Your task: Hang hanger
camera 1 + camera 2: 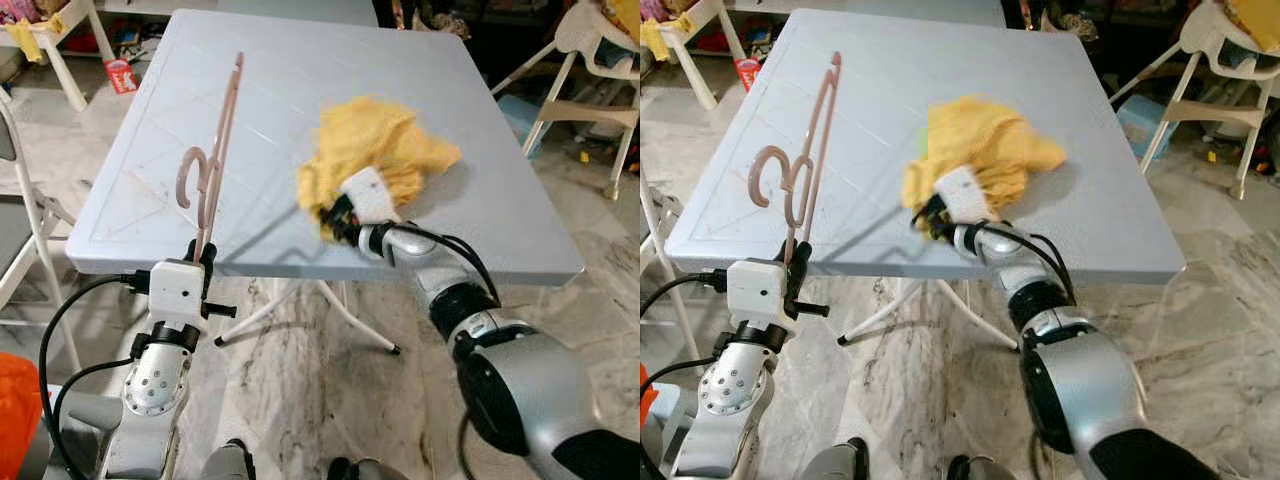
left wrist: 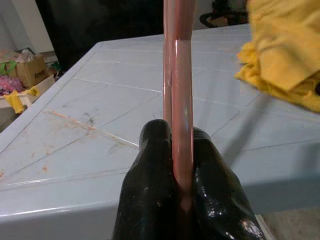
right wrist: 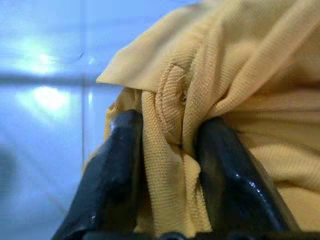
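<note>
One pink hanger [image 1: 213, 160] and one yellow cloth [image 1: 378, 155] are here. One grey table [image 1: 500, 200] bears the cloth. Two grippers work: left gripper [image 2: 181, 165], right gripper [image 3: 167, 150].

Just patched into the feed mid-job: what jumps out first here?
The yellow garment, bunched in a heap on the grey table, with the right gripper pinching a fold of it at the near edge. To the left, the left gripper is clamped on a pink hanger held up over the table's near-left corner.
</note>
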`<state>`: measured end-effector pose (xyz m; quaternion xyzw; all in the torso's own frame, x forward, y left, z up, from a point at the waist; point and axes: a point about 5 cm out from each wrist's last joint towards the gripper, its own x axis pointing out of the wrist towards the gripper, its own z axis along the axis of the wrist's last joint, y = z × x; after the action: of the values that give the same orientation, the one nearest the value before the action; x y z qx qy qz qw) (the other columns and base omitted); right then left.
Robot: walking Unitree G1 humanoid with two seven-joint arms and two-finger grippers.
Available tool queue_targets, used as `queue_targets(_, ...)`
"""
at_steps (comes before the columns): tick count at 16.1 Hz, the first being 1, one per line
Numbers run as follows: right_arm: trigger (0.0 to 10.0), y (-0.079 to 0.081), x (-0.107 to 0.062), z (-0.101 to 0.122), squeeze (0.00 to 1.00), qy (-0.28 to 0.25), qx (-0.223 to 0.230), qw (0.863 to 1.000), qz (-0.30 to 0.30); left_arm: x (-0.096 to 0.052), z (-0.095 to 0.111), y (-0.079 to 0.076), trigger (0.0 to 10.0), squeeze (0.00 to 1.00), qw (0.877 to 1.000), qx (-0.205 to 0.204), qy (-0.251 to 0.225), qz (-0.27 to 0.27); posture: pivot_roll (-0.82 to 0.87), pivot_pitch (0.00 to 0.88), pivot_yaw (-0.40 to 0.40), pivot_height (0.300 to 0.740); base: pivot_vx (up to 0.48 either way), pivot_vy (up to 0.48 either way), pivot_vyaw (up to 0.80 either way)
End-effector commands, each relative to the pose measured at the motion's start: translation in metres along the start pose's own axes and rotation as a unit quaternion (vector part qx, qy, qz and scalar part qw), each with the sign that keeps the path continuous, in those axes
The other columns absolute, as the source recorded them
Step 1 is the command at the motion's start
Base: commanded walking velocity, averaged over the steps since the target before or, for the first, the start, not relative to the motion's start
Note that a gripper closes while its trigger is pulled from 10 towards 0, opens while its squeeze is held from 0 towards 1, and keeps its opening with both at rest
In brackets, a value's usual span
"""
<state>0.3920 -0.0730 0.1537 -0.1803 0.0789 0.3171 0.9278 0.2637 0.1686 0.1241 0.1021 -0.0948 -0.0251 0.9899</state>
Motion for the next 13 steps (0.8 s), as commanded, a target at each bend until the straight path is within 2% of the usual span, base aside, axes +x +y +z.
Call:
queue_targets(1, 10.0, -0.001, -0.007, -0.025, 1.00, 0.049, -0.029, 0.998, 0.000, -0.002, 0.000, -0.002, 10.0, 0.00, 1.000, 0.003, 0.000, -0.003, 0.15, 0.150, -0.080, 0.740, 0.000, 0.000, 0.00)
queue_targets(3, 10.0, -0.035, -0.020, -0.018, 1.00, 0.023, -0.058, 0.993, -0.105, -0.001, 0.000, -0.002, 10.0, 0.00, 1.000, 0.003, 0.001, -0.004, 0.14, 0.148, -0.079, 0.740, 0.000, 0.000, 0.00)
queue_targets(4, 10.0, -0.048, -0.026, -0.013, 1.00, 0.006, -0.059, 0.988, -0.139, -0.001, 0.000, -0.002, 10.0, 0.00, 1.000, 0.003, 0.001, -0.005, 0.14, 0.144, -0.078, 0.740, 0.000, 0.000, 0.00)
queue_targets(5, 10.0, -0.057, -0.031, -0.005, 1.00, -0.023, -0.060, 0.983, -0.171, 0.000, 0.000, -0.002, 10.0, 0.00, 1.000, 0.003, 0.001, -0.005, 0.14, 0.144, -0.079, 0.740, 0.000, 0.000, 0.00)
queue_targets(6, 10.0, -0.071, -0.041, 0.003, 1.00, -0.065, -0.059, 0.972, -0.218, 0.001, -0.001, -0.002, 10.0, 0.00, 1.000, 0.002, 0.001, -0.006, 0.13, 0.141, -0.081, 0.740, 0.000, 0.000, 0.00)
queue_targets(7, 10.0, -0.074, -0.043, 0.004, 1.00, -0.077, -0.039, 0.970, -0.227, 0.002, -0.001, -0.002, 10.0, 0.00, 1.000, 0.002, 0.002, -0.006, 0.13, 0.138, -0.080, 0.740, 0.000, 0.000, 0.00)
queue_targets(9, 10.0, -0.072, -0.044, -0.002, 1.00, -0.069, -0.004, 0.976, -0.207, 0.004, -0.001, -0.001, 10.0, 0.00, 1.000, 0.001, 0.002, -0.006, 0.12, 0.133, -0.077, 0.740, 0.000, 0.000, 0.00)
queue_targets(10, 10.0, -0.067, -0.042, -0.007, 1.00, -0.055, 0.003, 0.984, -0.171, 0.005, -0.001, -0.001, 10.0, 0.00, 1.000, 0.000, 0.001, -0.007, 0.12, 0.130, -0.074, 0.740, 0.000, 0.000, 0.00)
queue_targets(11, 10.0, -0.059, -0.042, -0.014, 1.00, -0.033, -0.005, 0.993, -0.114, 0.006, -0.001, -0.001, 10.0, 0.00, 1.000, 0.000, 0.001, -0.008, 0.12, 0.129, -0.071, 0.740, 0.000, 0.000, 0.00)
queue_targets(13, 10.0, -0.056, -0.045, -0.018, 1.00, -0.020, -0.027, 0.997, -0.065, 0.007, -0.001, -0.001, 10.0, 0.00, 1.000, 0.000, 0.000, -0.009, 0.12, 0.128, -0.068, 0.740, 0.000, 0.000, 0.00)
